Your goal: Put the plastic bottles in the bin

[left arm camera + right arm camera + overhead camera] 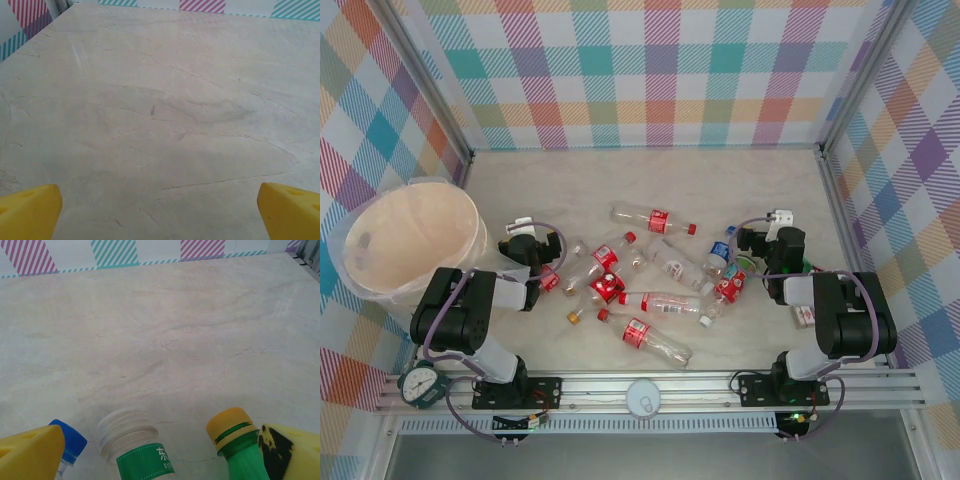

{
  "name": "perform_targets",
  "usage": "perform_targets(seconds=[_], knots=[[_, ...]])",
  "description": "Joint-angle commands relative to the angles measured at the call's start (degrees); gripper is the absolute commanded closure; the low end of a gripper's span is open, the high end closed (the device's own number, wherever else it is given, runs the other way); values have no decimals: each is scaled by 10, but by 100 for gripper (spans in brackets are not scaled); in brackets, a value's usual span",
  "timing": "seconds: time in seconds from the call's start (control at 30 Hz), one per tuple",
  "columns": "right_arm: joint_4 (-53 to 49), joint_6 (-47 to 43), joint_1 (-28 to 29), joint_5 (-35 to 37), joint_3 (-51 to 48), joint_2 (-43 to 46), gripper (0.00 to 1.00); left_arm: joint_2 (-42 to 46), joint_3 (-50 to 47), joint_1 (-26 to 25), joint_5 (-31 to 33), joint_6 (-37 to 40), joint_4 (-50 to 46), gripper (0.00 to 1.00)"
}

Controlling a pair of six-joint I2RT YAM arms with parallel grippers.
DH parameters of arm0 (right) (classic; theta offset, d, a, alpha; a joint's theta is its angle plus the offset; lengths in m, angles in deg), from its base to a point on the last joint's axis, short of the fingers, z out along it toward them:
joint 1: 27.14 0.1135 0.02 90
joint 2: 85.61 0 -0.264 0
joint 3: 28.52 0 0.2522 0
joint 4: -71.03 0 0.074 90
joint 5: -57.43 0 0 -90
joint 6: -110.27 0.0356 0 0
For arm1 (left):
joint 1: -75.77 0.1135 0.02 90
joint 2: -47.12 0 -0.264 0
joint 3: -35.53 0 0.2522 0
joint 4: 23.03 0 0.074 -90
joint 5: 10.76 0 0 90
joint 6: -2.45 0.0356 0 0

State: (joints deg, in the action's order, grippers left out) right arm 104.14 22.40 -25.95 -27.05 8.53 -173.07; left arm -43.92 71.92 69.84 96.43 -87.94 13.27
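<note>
Probably light, crushable and slick, the small clear plastic bottles (665, 303) at centre frame want a mid-body pinch; left tool (160, 210) and right tool (160, 455) gape wide.

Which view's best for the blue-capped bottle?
Top external: the blue-capped bottle shows cap and label at the pile's right side, just left of the right gripper. Right wrist catches its blue cap at the bottom edge, partly behind the gripper's yellow fingertip. Left wrist looks at bare table.
</note>
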Motion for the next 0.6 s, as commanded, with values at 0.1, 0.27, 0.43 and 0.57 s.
perform_targets(seconds=[0.1, 0.27, 0.43, 0.57], knots=[[8, -3, 4, -1, -1, -2, 1, 5, -2, -2, 4, 2, 15, 0], [8, -3, 3, -1, -1, -2, 1, 5, 0, -1, 4, 2, 14, 0], [6, -2, 3, -1, 0, -2, 1, 5, 0, -2, 2, 2, 11, 0], [6, -1, 3, -1, 0, -2, 1, 5, 0, -2, 2, 1, 11, 0]])
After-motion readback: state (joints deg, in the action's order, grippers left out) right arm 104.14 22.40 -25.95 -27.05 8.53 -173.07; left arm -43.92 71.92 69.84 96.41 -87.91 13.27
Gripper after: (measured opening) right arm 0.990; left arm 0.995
